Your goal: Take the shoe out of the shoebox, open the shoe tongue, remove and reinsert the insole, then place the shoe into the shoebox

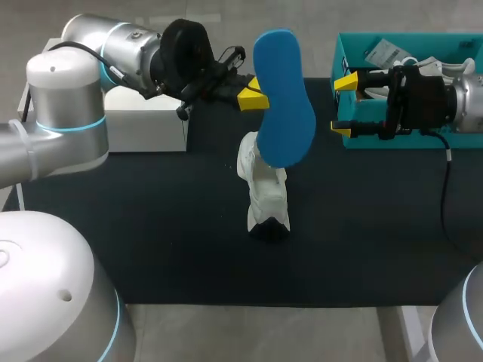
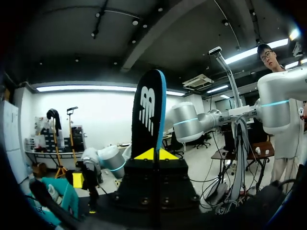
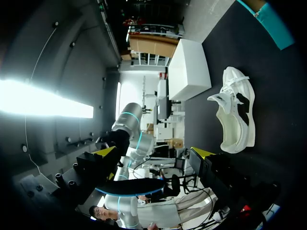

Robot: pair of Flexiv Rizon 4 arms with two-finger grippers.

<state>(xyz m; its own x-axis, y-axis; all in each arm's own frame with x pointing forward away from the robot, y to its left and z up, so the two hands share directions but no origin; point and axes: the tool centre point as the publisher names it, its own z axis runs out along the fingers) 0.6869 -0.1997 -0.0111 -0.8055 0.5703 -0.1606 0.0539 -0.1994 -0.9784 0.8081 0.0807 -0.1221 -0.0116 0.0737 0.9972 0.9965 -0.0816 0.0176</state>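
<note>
A blue insole (image 1: 284, 98) stands on end above the table, and my left gripper (image 1: 253, 99) is shut on its edge. In the left wrist view the insole (image 2: 148, 112) shows its black top and blue rim, rising from between the yellow tips of the left gripper (image 2: 154, 154). The white shoe (image 1: 264, 188) lies on the dark mat just below the insole. My right gripper (image 1: 343, 105) hangs open and empty to the right of the insole, in front of the teal shoebox (image 1: 453, 39). From the right gripper (image 3: 153, 153) the shoe (image 3: 235, 115) lies off to one side.
A white box (image 1: 143, 121) stands at the back left, behind my left arm, and shows in the right wrist view (image 3: 189, 67) beyond the shoe. The dark mat (image 1: 151, 226) covers the table. White paper lies inside the shoebox.
</note>
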